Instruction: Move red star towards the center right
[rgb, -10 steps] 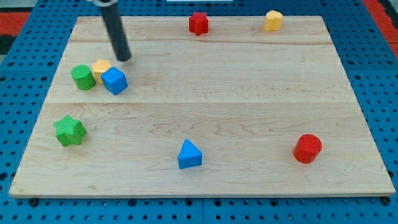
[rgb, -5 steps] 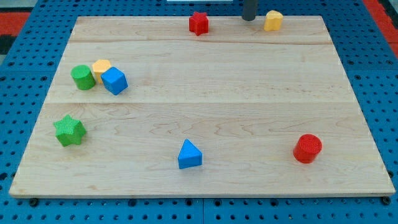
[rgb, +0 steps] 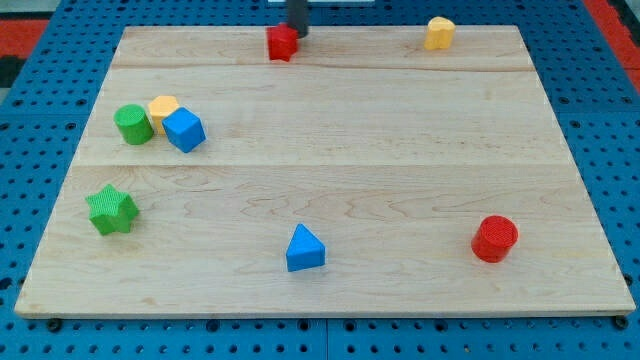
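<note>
The red star (rgb: 283, 42) sits near the board's top edge, a little left of the middle. My tip (rgb: 299, 31) is at the view's top, touching the star's upper right side. Only the rod's lower part shows.
The wooden board (rgb: 400, 160) holds a yellow block (rgb: 438, 33) at the top right, a green cylinder (rgb: 132, 124), a yellow block (rgb: 163, 108) and a blue cube (rgb: 184, 129) clustered at the left, a green star (rgb: 112, 209), a blue triangular block (rgb: 304, 249) and a red cylinder (rgb: 494, 238).
My tip went from the left cluster to the top right, then came back left against the red star. The star has slid left along the top edge.
</note>
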